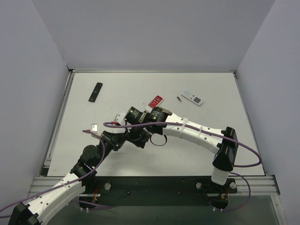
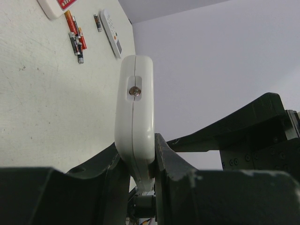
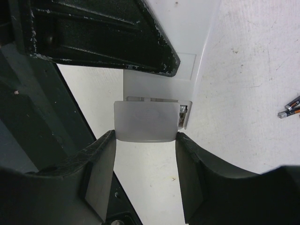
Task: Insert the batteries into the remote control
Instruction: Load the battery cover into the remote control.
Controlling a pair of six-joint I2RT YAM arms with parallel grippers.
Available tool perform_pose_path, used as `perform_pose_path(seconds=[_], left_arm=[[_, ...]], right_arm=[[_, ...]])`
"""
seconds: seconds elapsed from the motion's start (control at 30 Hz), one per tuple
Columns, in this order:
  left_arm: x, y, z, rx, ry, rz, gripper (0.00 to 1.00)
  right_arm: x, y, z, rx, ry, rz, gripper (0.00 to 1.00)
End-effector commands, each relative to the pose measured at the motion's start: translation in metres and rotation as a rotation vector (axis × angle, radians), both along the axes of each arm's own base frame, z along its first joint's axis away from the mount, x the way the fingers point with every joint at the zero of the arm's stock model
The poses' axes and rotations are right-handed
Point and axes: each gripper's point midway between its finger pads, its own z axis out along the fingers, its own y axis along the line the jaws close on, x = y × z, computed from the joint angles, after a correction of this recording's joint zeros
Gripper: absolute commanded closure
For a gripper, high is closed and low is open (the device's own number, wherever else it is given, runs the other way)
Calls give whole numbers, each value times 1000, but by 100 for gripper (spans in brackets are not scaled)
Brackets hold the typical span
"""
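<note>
My left gripper [image 2: 136, 157] is shut on the lower end of the white remote control [image 2: 135, 108] and holds it up off the table, edge-on to the camera. In the top view it is at mid-table [image 1: 117, 117], between both grippers. My right gripper [image 3: 145, 136] is shut on the remote's grey-white back cover [image 3: 145, 122], one fingertip on each side edge. The cover is off the battery compartment [image 3: 183, 114]. Several batteries [image 2: 75, 35] lie loose on the table beside the red-and-white remote. Two also show at the right wrist view's edge [image 3: 290, 107].
A red-and-white remote [image 1: 155, 101] lies just behind the grippers. A second white remote [image 1: 192, 97] with one battery [image 1: 179, 98] beside it lies at the back right. A slim black remote [image 1: 95, 92] lies at the back left. A small grey square piece [image 1: 94, 127] is part of the left arm's camera mount.
</note>
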Motion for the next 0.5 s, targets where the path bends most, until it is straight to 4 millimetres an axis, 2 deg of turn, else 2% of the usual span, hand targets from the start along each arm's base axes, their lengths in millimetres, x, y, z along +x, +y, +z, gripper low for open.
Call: perform_pose_path(seconds=[0.0,0.23,0.47], left_arm=[[-6,4,-46,38,58,-2,100],[-7,4,-45,35,51,-5,100],[-8,5,-46,34,48,-1,100]], right_arm=[[-1,7,9,25,-6,10,88],[14,-2,7,12,-32,-66,91],[20,-9,9,17,-39,-93,91]])
